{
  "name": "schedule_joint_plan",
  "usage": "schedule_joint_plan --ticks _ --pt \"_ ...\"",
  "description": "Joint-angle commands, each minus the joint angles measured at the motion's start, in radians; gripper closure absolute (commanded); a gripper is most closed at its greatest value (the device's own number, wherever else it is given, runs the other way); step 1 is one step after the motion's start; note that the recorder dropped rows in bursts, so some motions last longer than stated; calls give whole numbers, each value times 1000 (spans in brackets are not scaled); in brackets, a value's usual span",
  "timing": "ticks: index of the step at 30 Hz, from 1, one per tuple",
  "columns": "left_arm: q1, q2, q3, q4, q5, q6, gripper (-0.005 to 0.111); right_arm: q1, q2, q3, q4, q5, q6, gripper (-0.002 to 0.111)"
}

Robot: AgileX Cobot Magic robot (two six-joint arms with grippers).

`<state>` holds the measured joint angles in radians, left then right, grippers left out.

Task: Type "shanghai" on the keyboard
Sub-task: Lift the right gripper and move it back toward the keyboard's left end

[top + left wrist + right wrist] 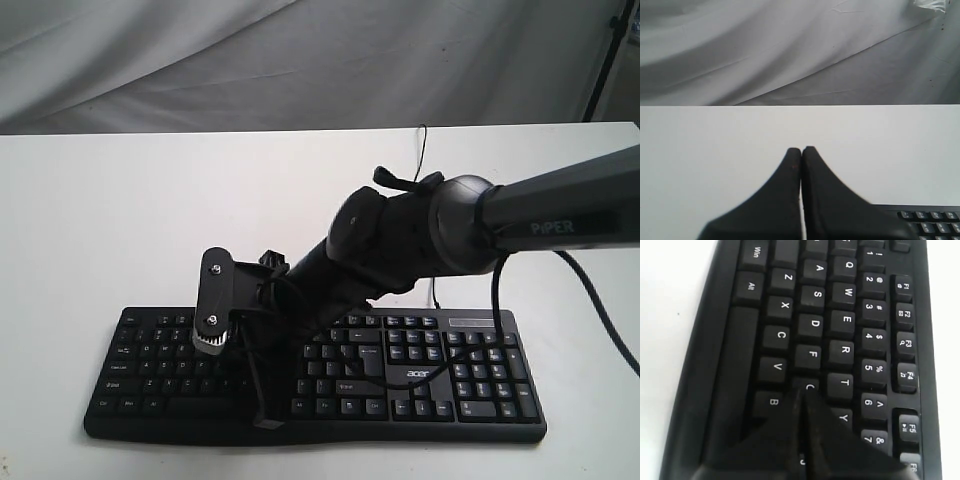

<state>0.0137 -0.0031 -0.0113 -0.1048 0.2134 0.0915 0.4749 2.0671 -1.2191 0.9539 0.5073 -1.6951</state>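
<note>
The black keyboard (470, 385) with white legends and an "acer" logo (418, 373) lies along the front of the white table (120, 200). My right arm reaches across it to its left half. The right gripper (803, 391) is shut, and its tips sit at the near edge of the G key (809, 385), between B (773, 401) and Y (842, 417). The keys under the fingers are hidden. In the exterior view the right gripper (240, 355) is low over the letter rows. The left gripper (801, 149) is shut with nothing in it, over bare table, with a corner of the keyboard (930, 220) beside it.
A thin black cable (421, 150) runs from behind the keyboard toward the table's back edge. Grey cloth (300, 60) hangs behind the table. A dark stand leg (605, 60) shows at the back right. The right arm's own cable (600, 310) hangs over the keyboard's right end.
</note>
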Motion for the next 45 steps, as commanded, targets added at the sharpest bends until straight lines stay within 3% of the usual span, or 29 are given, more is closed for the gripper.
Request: schedule_joint_plan --ticks 1,34,45 --pt "-4 3 1 -4 0 -1 106 -9 -1 -4 -3 4 0 108" --pt "-4 3 1 -4 0 -1 106 -7 -23 -4 17 -2 6 108" --pt "-4 3 1 -4 0 -1 106 62 -21 -32 72 -74 31 108"
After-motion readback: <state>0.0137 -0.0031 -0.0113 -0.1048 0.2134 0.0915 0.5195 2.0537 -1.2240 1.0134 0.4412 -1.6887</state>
